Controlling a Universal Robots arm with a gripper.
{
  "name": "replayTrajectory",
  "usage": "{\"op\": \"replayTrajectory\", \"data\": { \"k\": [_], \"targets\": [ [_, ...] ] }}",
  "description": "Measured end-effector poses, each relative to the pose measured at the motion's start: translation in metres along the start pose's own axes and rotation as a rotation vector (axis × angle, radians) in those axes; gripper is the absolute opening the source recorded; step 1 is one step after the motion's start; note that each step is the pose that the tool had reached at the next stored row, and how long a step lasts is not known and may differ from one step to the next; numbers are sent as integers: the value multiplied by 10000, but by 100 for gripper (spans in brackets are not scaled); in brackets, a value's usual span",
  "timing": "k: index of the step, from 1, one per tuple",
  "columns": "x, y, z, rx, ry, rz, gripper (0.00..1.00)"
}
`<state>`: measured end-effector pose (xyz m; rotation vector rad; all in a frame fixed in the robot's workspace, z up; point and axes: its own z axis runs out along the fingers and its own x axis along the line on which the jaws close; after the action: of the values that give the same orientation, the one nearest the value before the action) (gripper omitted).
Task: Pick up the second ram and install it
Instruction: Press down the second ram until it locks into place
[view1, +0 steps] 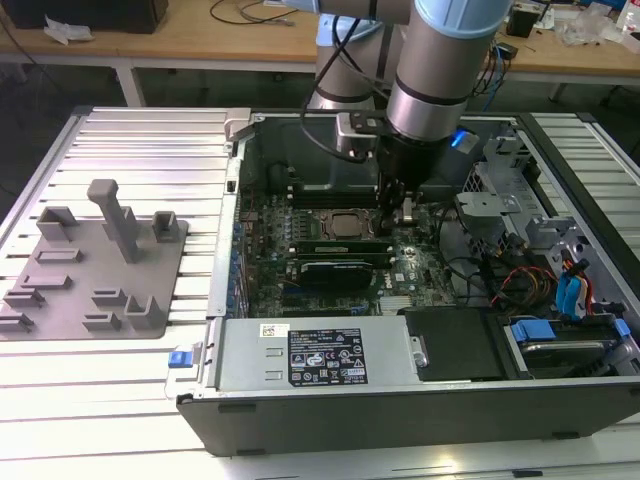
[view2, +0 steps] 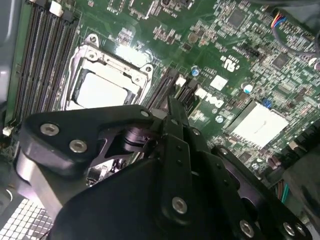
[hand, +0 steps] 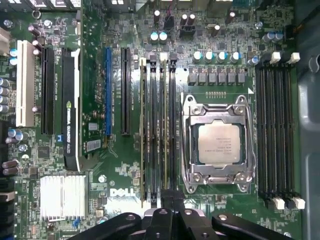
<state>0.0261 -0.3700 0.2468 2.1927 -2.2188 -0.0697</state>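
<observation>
Ribbed bench (view1: 120, 350) carries open case (view1: 330, 400); fixture tray (view1: 90, 270) sits beside it. Hand (view1: 398, 215) is low over slots by socket (hand: 218, 144), fingers pinched together, likely pressing second ram (hand: 163, 125) into its slot.

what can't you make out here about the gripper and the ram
- Gripper fingertips: hidden behind its own black body in both wrist views, so their contact with the ram is unclear.
- Second ram: whether fully seated is too fine to tell in the first wrist view.
- Slots beside the processor socket: the arm blocks them in the exterior view.
</observation>
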Motion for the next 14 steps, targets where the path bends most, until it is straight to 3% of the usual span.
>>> {"op": "replayTrajectory", "data": {
  "k": [4,14],
  "targets": [
    [4,299,14,2,-3,2,8],
    [10,812,40,10,-3,0,8]
  ]
}}
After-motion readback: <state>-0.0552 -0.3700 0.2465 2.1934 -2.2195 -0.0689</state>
